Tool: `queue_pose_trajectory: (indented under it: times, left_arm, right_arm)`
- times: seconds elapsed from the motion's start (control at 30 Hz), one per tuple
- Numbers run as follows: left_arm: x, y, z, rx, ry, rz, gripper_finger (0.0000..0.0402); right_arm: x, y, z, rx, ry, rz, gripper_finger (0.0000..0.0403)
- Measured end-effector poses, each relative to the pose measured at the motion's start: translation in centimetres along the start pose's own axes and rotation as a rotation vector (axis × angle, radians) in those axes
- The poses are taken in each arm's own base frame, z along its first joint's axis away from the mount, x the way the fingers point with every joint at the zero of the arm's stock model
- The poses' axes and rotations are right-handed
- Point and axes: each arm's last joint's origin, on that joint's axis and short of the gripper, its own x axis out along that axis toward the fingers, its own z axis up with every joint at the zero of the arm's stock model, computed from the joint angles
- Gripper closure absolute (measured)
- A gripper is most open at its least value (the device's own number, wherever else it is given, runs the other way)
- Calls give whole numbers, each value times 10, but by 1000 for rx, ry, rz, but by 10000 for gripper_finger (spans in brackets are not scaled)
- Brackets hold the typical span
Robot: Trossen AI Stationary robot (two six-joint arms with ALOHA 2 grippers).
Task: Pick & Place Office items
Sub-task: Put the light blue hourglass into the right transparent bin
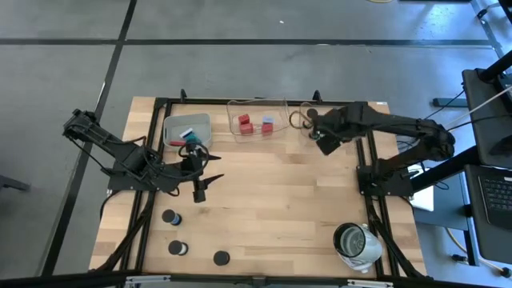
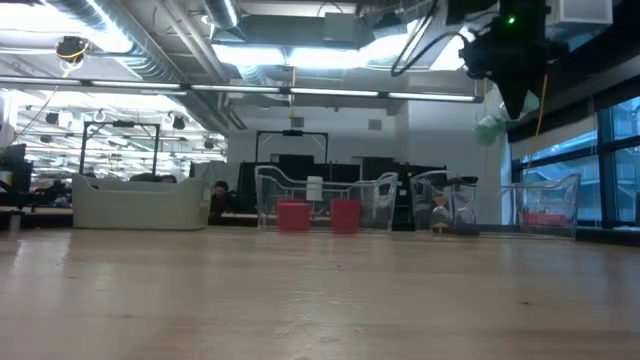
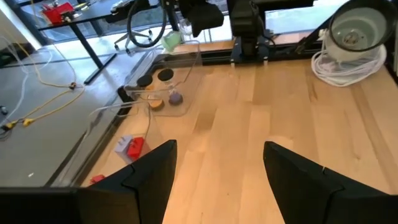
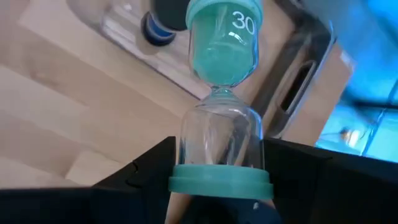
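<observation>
Right gripper (image 4: 214, 186) grasps a teal sand timer (image 4: 221, 93) by one end cap, held in the air near the clear tray (image 1: 258, 120). Probably light, glass bulbs fragile and slick (grip caps, not the waist). Left gripper (image 3: 217, 168) w/ fingers spread, holding nothing, left of that tray.

Only legible txt: white "30" on green hourglass (image 4: 222, 93), top bulb by cap
</observation>
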Motion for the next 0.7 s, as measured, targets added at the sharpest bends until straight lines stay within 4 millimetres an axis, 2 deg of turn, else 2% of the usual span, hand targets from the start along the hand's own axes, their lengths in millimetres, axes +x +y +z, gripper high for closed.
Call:
queue_pose_trajectory:
  times: [0.13, 0.37, 0.7]
  left_arm:
    - [0, 1, -1, 11, 6, 29, 165]
    - [0, 2, -4, 30, 27, 31, 165]
    - [0, 4, -10, 85, 73, 61, 165]
  right_arm:
    - [11, -12, 15, 48, 73, 45, 195]
    - [43, -34, 42, 118, 216, -26, 197]
    - [98, -40, 73, 47, 476, 0, 197]
